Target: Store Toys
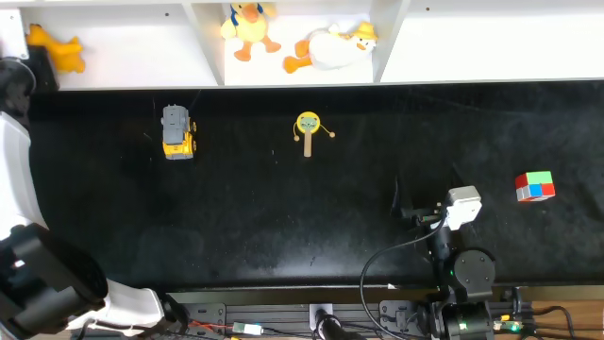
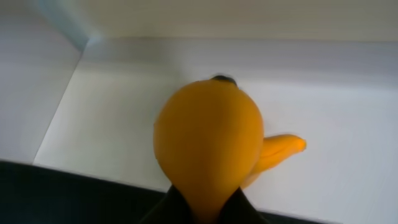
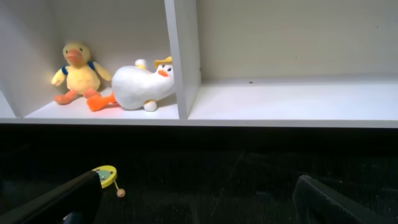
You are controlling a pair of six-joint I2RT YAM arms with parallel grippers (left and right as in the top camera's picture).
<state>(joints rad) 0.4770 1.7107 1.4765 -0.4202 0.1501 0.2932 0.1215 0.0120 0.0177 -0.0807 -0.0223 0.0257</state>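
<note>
You're looking at an orange toy [image 2: 211, 146] against a white shelf [image 1: 123, 61]. Plush duck [image 3: 76, 71] is yellow. Goose [image 3: 140, 87] is white with orange feet and a yellow hat. Truck [image 1: 176, 130] is grey over yellow. Rattle [image 1: 308, 124] is yellow with a green face. Cube [image 1: 534, 186] shows red, green, blue and white. Table [image 1: 283, 217] is black.

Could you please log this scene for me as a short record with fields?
left arm: jaws shut on orange toy, held in the left compartment of the shelf
right arm: jaws open, well above the table, facing the shelf
middle compartment: yellow duck and white goose, side by side
on the table: toy truck, rattle drum, coloured cube, all apart from each other
</note>
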